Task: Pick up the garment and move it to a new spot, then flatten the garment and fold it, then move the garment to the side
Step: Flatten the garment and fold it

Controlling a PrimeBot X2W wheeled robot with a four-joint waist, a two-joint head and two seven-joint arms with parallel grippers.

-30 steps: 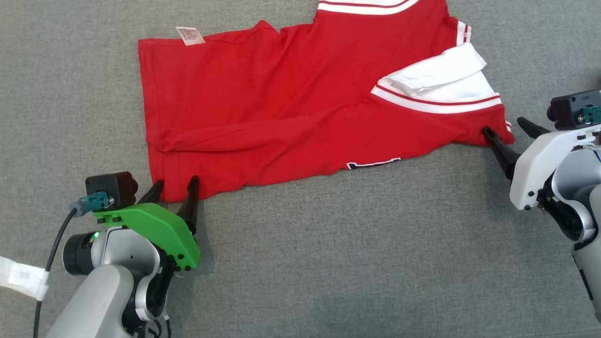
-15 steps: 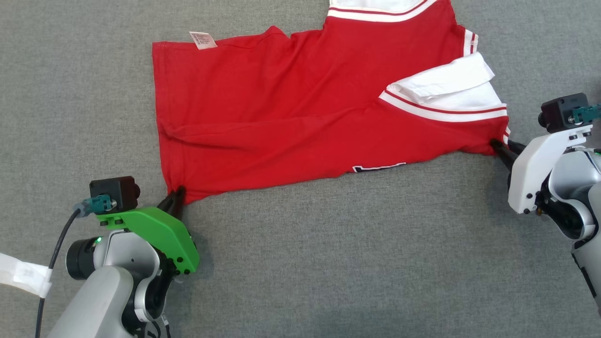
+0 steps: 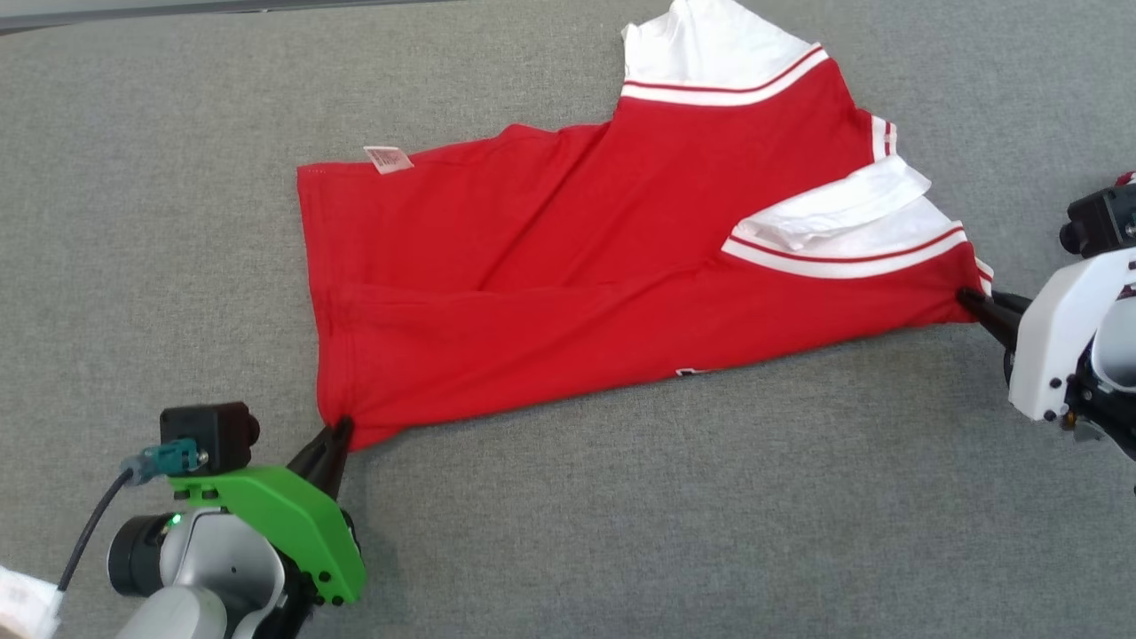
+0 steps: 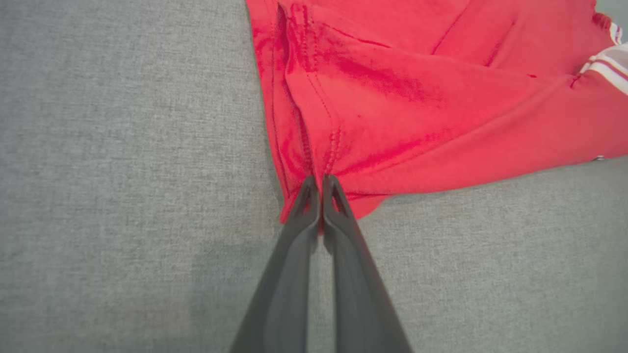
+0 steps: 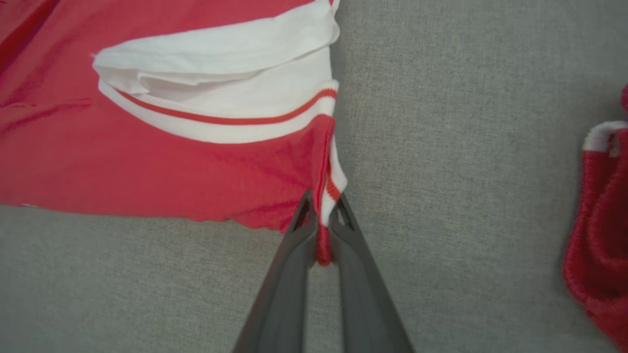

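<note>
Nearest the camera, the left tool (image 3: 342, 428) is pinched shut on the near hem corner of the red garment (image 3: 568, 266), cloth bunching between its dark fingers. Farther right, the right tool (image 3: 963, 297) is clamped narrowly on the striped cuff corner. The garment lies rumpled on the grey tabletop (image 3: 621, 497), one long crease running across it and a white panel doubled over near the right side. The job looks to be at an early stage: both corners are gripped, but the flattening, the fold and the move to the side all appear to remain. A small label (image 3: 388, 159) on the far hem is too small to read, a printed mark (image 3: 695, 371) at the near edge is mostly tucked under, and the far white sleeve (image 3: 701, 44) is cut off by the frame. A red-and-white item (image 5: 598, 220) at the right wrist view's edge cannot be identified.
</note>
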